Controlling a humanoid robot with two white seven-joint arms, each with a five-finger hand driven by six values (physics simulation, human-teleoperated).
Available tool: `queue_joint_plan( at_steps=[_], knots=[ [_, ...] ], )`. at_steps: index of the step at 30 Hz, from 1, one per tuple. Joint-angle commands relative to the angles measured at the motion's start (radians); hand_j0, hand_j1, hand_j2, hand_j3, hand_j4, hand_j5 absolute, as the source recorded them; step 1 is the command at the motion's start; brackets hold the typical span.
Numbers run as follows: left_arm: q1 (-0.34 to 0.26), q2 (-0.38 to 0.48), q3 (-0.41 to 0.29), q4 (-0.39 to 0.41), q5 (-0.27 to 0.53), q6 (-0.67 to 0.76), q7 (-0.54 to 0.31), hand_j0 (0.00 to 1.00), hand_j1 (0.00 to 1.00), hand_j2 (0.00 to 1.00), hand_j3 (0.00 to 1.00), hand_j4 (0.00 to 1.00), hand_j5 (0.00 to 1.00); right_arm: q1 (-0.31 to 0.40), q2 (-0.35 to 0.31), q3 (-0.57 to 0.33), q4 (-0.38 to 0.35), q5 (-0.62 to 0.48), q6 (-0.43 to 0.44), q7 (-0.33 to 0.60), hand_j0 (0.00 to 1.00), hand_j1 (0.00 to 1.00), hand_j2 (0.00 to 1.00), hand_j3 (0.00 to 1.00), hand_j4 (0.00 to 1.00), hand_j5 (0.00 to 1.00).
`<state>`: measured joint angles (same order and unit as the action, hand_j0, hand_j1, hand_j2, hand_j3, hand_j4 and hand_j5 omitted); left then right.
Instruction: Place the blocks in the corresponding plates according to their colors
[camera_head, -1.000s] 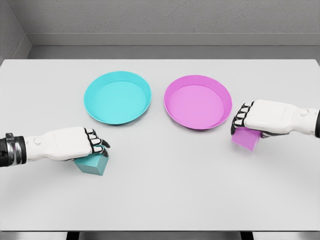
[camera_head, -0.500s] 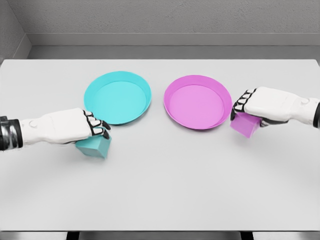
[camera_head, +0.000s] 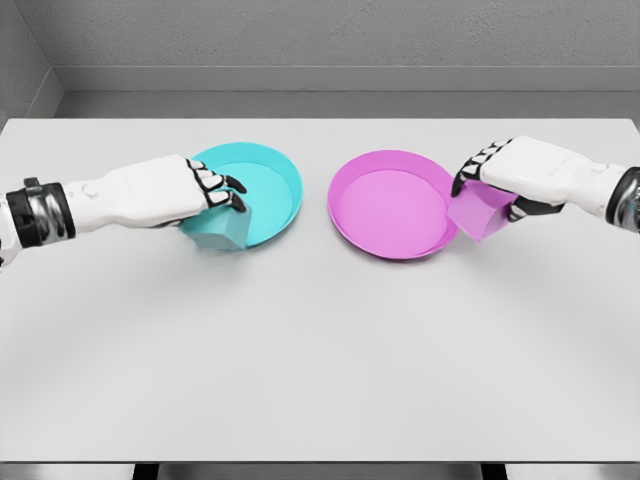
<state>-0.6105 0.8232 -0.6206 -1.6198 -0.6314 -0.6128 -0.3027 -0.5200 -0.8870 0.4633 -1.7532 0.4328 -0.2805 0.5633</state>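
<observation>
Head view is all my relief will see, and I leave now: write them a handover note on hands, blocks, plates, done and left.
Left hand: shut on the cyan block, at the near-left rim of the cyan plate.
Right hand: shut on the pink block, at the right rim of the pink plate.
Done: both blocks grasped and brought to their plates.
Left: carry each over its plate, release.

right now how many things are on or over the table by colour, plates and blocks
cyan: 2, the cyan plate and the cyan block
pink: 2, the pink plate and the pink block
total: 4
</observation>
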Motion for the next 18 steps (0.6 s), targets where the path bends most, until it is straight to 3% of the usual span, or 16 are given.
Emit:
queue_joint_plan(
  at_steps=[1,15,17,18],
  knots=[
    [-0.008,-0.062,-0.005,0.080,-0.022,0.002,-0.001,0.46,0.46,0.46,0.46,0.46,0.46,-0.005,0.014,0.034,0.000,-0.002,0.038,0.000,0.60,0.60,0.60,0.60,0.60,0.60],
    [-0.143,-0.311,-0.014,0.463,-0.205,0.002,-0.001,0.48,0.48,0.48,0.48,0.48,0.48,-0.095,0.112,0.120,0.006,0.001,0.109,0.003,0.60,0.60,0.60,0.60,0.60,0.60],
    [-0.144,-0.323,-0.014,0.469,-0.217,0.002,-0.001,0.54,0.54,0.54,0.54,0.54,0.54,-0.120,0.129,0.162,0.006,0.003,0.152,0.003,0.60,0.60,0.60,0.60,0.60,0.60],
    [-0.147,-0.325,-0.014,0.469,-0.222,0.002,-0.001,0.64,0.64,0.64,0.64,0.64,0.64,-0.133,0.140,0.182,0.015,0.003,0.156,0.003,0.60,0.60,0.60,0.60,0.60,0.60]
  ],
)
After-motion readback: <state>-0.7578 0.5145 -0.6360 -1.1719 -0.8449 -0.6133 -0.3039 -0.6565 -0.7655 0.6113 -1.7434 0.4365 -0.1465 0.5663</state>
